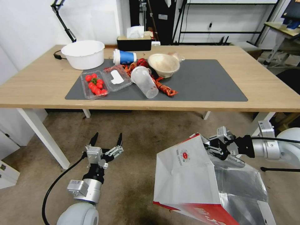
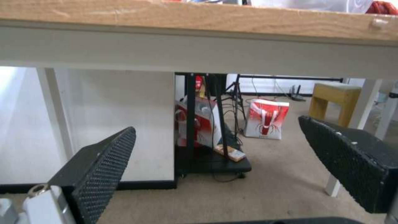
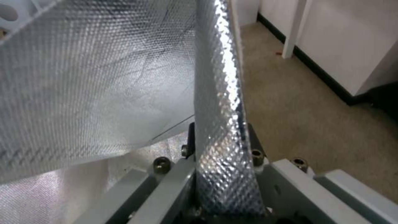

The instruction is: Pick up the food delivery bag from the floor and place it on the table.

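Our right hand [image 1: 208, 144] is clamped on the foil-lined rim of the food delivery bag [image 1: 187, 175], and we have it hanging tilted above the floor [image 1: 137, 134], just in front of the counter [image 1: 47, 81]. Our left hand [image 1: 106, 141] hovers low beside it, fingers spread wide and gripping nothing. On the counter's grey mat [image 1: 200, 81] sit cups, a bowl and a tomato tray.

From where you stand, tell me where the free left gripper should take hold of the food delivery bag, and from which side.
Probably the near-left corner of the open rim, approached from the robot's left. The food delivery bag hangs tilted from the right gripper, which pinches its far rim; the left gripper hovers open above the floor to that side.
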You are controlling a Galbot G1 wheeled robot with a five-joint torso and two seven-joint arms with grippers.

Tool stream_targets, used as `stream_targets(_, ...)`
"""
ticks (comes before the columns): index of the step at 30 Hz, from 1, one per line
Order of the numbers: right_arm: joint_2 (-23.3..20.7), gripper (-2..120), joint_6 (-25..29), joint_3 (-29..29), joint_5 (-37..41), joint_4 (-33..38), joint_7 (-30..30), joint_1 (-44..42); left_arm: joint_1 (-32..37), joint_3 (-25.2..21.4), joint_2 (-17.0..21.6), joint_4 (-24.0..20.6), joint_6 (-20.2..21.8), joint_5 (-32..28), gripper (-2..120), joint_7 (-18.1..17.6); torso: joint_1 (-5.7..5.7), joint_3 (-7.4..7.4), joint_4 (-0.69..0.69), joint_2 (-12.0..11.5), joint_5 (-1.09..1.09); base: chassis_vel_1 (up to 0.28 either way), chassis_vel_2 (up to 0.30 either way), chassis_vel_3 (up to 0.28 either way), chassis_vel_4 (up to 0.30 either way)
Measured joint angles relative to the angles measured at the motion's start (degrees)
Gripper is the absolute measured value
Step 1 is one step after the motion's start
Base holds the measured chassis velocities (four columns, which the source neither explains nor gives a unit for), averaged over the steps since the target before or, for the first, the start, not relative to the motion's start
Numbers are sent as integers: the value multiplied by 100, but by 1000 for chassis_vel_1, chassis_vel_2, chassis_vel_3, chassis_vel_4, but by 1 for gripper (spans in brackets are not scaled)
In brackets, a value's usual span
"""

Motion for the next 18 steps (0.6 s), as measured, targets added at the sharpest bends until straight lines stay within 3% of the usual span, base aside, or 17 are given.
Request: stream_targets(18,-54,0,-5,8,-12,38,1,-14,13,-17,7,-16,0,-2,99,0,144,240,0,386,0,0,0,0,0)
